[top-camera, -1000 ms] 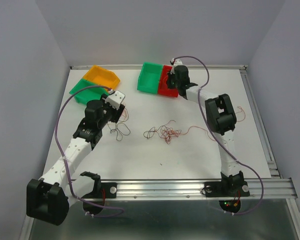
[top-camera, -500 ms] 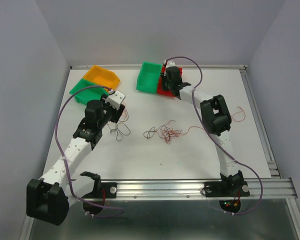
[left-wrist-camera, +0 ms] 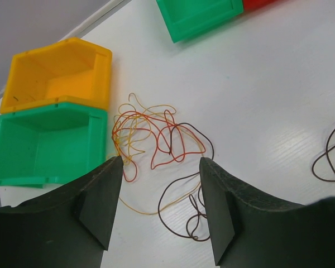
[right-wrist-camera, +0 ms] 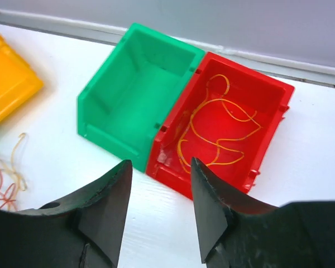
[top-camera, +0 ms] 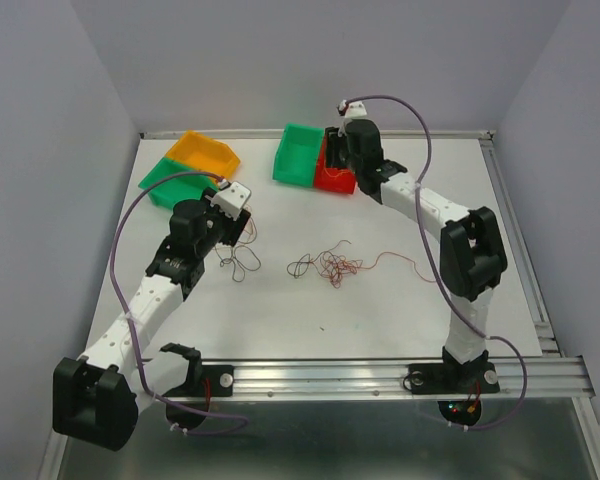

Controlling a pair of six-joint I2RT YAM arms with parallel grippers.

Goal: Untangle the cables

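Right gripper (right-wrist-camera: 160, 167) parted over cable (right-wrist-camera: 229, 114) in red bin (right-wrist-camera: 257, 70)

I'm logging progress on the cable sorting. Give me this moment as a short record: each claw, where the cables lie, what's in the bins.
left claw: open, empty, over the near tangle
near tangle: red, orange and dark cables on the table, beside the orange bin and the left green bin
right claw: open, empty, above the red bin
red bin: one orange cable inside
middle green bin: looks empty
middle tangle: mid-table, not yet separated
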